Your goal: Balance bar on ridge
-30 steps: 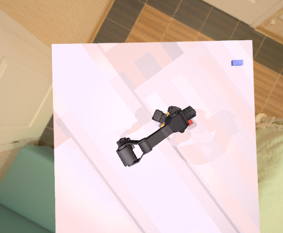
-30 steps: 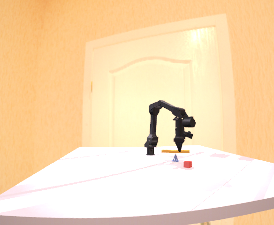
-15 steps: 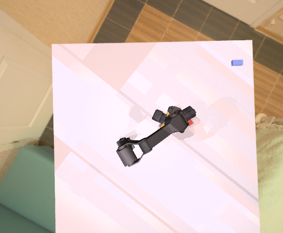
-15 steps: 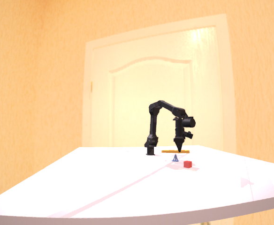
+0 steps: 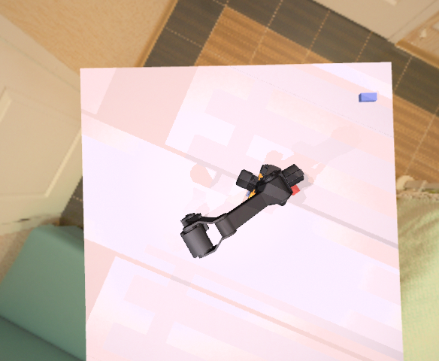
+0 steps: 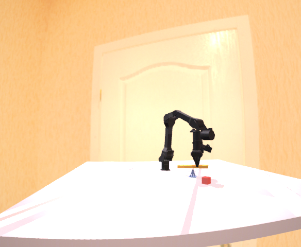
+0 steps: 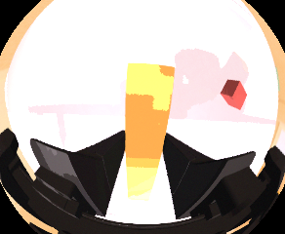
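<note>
My gripper [image 6: 197, 165] [image 7: 144, 138] is shut on the orange-yellow bar [image 6: 185, 166] [image 7: 148, 127]. Parts of the bar [image 5: 252, 192] show beside the arm in the top view. In the exterior view the bar looks about level, held above the table. The small blue ridge [image 6: 192, 173] stands below it, near the middle of the bar's visible length, with a thin gap between them. The fingers are right of the ridge in that view. A bit of the ridge [image 5: 248, 193] shows past the arm in the top view. The ridge is hidden in the wrist view.
A red cube [image 5: 295, 189] [image 6: 206, 180] [image 7: 238, 98] lies on the table close to the ridge, to its right in the exterior view. A blue block [image 5: 367, 97] lies near the table's upper right corner in the top view.
</note>
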Robot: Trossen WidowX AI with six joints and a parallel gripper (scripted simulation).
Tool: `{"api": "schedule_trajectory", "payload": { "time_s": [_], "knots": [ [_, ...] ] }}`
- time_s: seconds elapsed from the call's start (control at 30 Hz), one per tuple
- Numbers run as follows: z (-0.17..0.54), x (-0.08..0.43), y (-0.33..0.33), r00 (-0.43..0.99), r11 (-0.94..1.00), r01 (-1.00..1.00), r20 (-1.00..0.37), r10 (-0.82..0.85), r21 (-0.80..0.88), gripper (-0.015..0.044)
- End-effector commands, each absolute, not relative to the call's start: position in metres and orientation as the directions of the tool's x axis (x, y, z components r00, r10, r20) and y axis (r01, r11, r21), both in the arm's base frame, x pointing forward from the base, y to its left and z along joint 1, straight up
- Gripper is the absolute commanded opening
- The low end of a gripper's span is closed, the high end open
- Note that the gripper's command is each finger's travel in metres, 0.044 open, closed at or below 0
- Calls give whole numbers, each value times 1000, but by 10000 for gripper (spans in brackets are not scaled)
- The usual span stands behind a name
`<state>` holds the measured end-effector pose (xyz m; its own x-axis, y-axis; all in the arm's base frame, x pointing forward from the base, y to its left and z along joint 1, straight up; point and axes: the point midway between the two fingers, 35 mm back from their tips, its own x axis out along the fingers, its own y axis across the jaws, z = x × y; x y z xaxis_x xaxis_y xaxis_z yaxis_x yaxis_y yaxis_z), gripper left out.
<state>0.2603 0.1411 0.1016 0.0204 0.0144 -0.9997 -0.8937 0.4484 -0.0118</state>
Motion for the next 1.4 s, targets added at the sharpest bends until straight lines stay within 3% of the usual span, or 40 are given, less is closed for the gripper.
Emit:
{"api": "schedule_trajectory", "payload": {
  "time_s": [0.0, 1.37],
  "knots": [
    [101, 261, 141, 22, 451, -892, -1000, 12, -14, 0],
    [97, 261, 141, 22, 451, -892, -1000, 12, -14, 0]
  ]
}}
